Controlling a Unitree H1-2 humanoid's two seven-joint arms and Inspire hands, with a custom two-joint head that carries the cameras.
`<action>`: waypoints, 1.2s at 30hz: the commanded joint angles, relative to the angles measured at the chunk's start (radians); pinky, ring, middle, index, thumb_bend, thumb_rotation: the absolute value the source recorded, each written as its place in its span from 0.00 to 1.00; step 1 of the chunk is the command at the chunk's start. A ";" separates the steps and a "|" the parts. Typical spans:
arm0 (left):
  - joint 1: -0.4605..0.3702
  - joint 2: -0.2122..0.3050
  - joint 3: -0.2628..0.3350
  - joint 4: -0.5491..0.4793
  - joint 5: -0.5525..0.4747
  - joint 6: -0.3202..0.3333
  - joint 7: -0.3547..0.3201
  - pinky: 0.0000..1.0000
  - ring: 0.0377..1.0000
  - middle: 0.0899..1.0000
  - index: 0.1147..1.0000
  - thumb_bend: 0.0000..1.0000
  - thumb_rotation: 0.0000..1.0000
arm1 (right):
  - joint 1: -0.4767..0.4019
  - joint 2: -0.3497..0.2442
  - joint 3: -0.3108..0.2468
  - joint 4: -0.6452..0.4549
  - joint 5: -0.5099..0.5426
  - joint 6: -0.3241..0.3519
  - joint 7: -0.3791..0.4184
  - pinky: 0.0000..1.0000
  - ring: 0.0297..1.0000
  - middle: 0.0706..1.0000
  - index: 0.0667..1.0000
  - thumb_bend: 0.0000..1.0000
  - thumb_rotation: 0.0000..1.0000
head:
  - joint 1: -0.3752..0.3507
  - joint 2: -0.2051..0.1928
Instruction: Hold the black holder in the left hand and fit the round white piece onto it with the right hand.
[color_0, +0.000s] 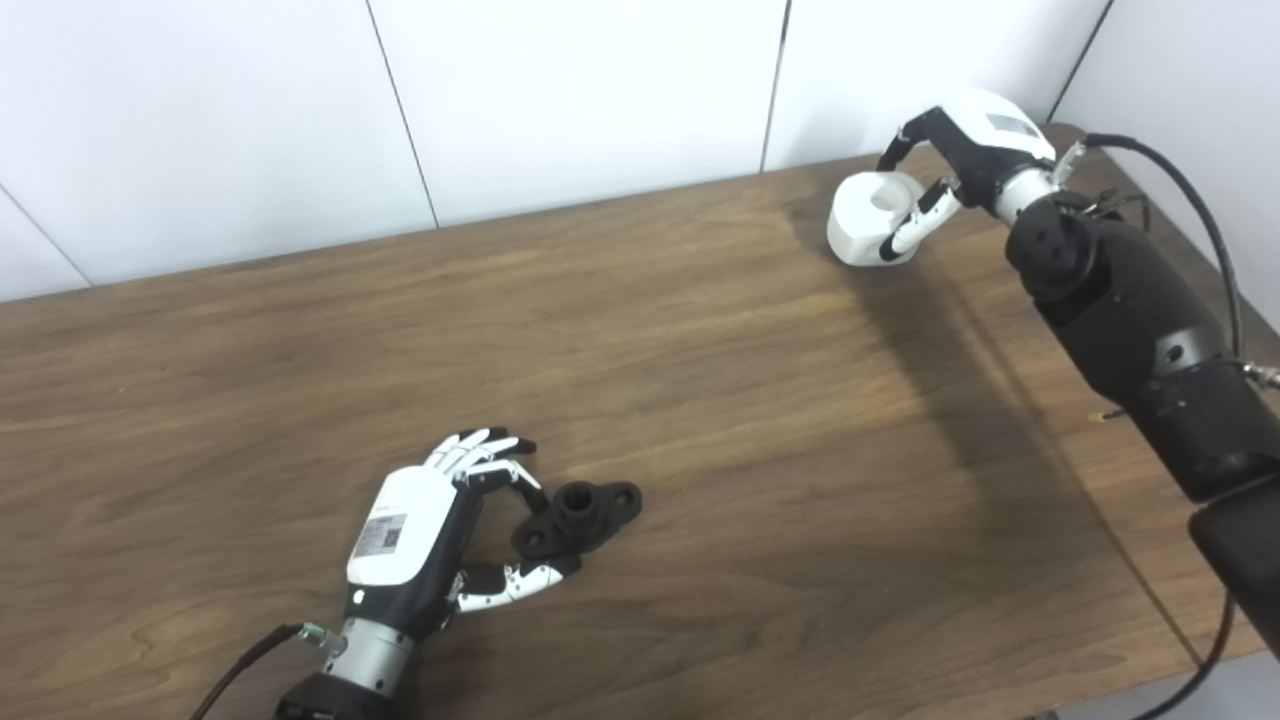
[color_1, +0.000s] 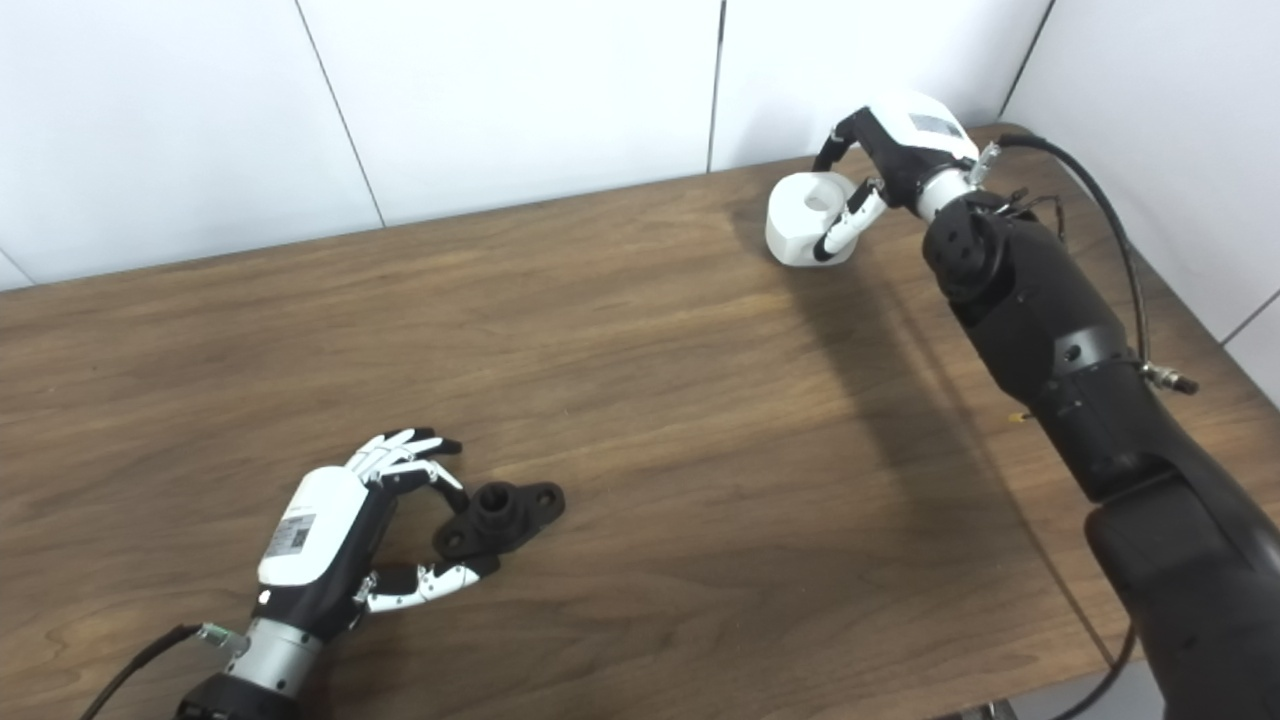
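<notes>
At 7 o'clock the left hand (color_0: 430, 535), fingers spread, should close squarely around the holder (color_0: 578, 517); at 1 o'clock the right hand (color_0: 965, 160) cups the white piece (color_0: 868, 222) and needs a firm grip.

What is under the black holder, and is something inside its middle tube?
The black holder lies flat on the bare wooden table, beside the left hand. Its middle tube looks dark and hollow; whether anything is inside cannot be seen. The table directly beneath it is bare.
</notes>
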 joint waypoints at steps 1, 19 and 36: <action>0.036 0.004 -0.036 0.051 0.019 0.039 -0.090 0.90 0.88 0.79 0.42 0.52 0.05 | -0.036 -0.021 -0.025 -0.020 -0.009 -0.035 -0.045 0.80 0.83 0.69 0.45 0.52 0.13 | 0.001 0.001; 0.031 -0.001 -0.042 0.047 0.021 0.051 -0.097 0.89 0.88 0.79 0.42 0.52 0.05 | -0.012 -0.020 -0.031 -0.244 -0.032 0.087 0.083 0.78 0.85 0.71 0.45 0.52 0.13 | 0.044 0.023; 0.024 -0.013 -0.066 0.017 0.041 0.095 -0.118 0.90 0.89 0.80 0.42 0.52 0.05 | -0.032 0.029 0.040 -0.676 -0.083 0.221 0.392 0.79 0.86 0.72 0.45 0.53 0.14 | 0.129 0.089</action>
